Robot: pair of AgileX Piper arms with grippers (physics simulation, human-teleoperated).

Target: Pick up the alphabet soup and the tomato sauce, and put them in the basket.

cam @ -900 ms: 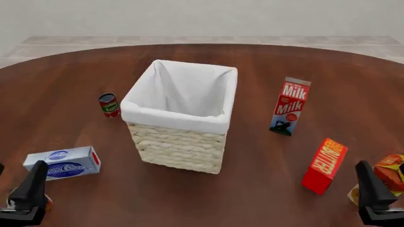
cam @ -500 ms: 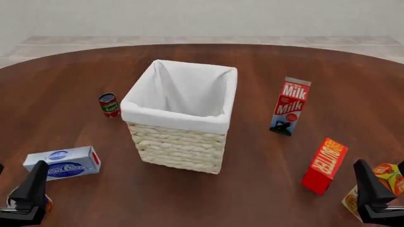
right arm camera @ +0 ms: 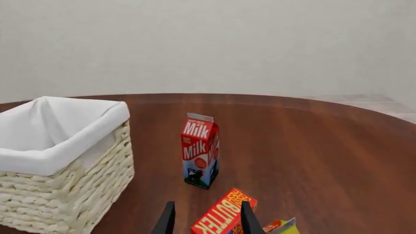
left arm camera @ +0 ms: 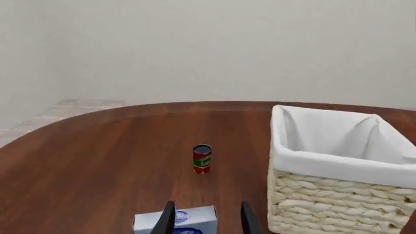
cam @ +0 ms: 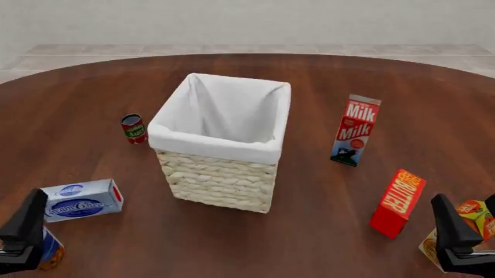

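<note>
The basket (cam: 214, 145), cream wicker with a white liner, stands upright mid-table; it also shows in the left wrist view (left arm camera: 338, 166) and the right wrist view (right arm camera: 46, 163). The tomato sauce (cam: 134, 128), a small red can with a green patch, stands left of the basket, apart from it, and shows in the left wrist view (left arm camera: 202, 159). The alphabet soup (cam: 51, 251), blue and orange, sits at the near left edge, mostly hidden behind my left gripper (cam: 23, 231). That gripper is open and empty (left arm camera: 207, 204). My right gripper (cam: 452, 234) is open and empty (right arm camera: 207, 204) at the near right.
A blue and white box (cam: 81, 200) lies between the soup and the basket. A milk carton (cam: 356, 130) stands right of the basket. A red butter box (cam: 398, 195) and an orange-yellow carton (cam: 468, 217) stand by my right gripper.
</note>
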